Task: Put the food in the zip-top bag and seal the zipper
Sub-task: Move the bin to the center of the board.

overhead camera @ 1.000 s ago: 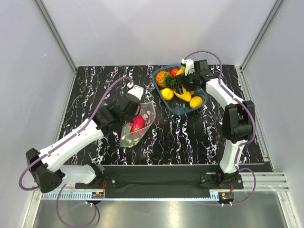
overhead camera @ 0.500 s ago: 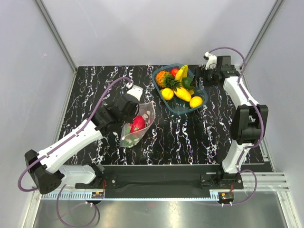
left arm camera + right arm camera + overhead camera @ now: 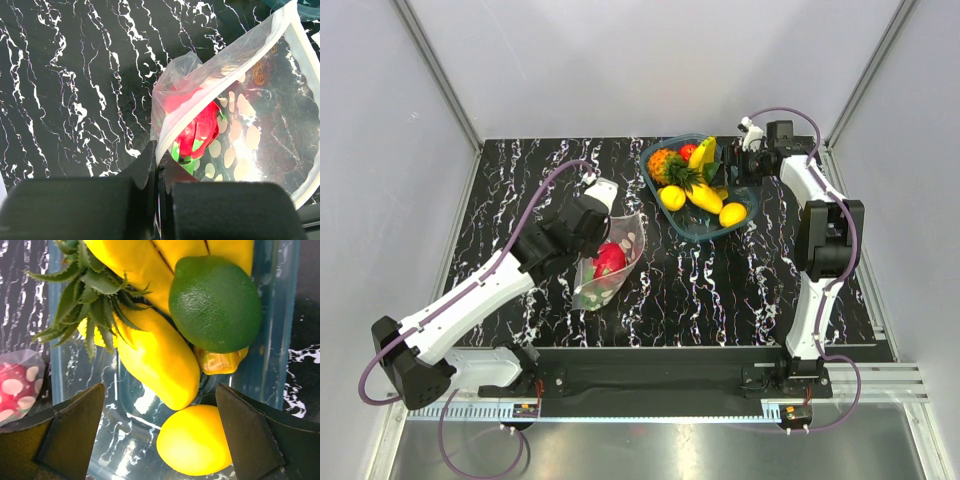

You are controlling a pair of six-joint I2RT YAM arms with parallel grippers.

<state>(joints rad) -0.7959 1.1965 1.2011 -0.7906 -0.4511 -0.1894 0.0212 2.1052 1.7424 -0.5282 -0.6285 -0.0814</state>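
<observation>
The clear polka-dotted zip-top bag (image 3: 620, 275) lies left of centre with the pink-red dragon fruit (image 3: 608, 260) inside it. My left gripper (image 3: 595, 235) is shut on the bag's mouth edge. In the left wrist view the jaws (image 3: 159, 167) pinch the plastic beside the dragon fruit (image 3: 197, 132), and the whitish zipper strip (image 3: 304, 55) runs along the far edge. My right gripper (image 3: 720, 171) is open and empty over the basket's right side. In its wrist view the gripper (image 3: 160, 440) frames a round yellow fruit (image 3: 195, 440).
The dark teal basket (image 3: 691, 235) at the back right holds a pineapple (image 3: 665, 165), a long yellow fruit (image 3: 155, 360), a green lime (image 3: 215, 302), a banana and another yellow fruit (image 3: 671, 197). The bagged dragon fruit shows at the left edge of the right wrist view (image 3: 15, 390).
My right gripper pulled out of the basket's middle toward the right, then came back a little to its right side, still empty. The left gripper and the bag have barely moved.
</observation>
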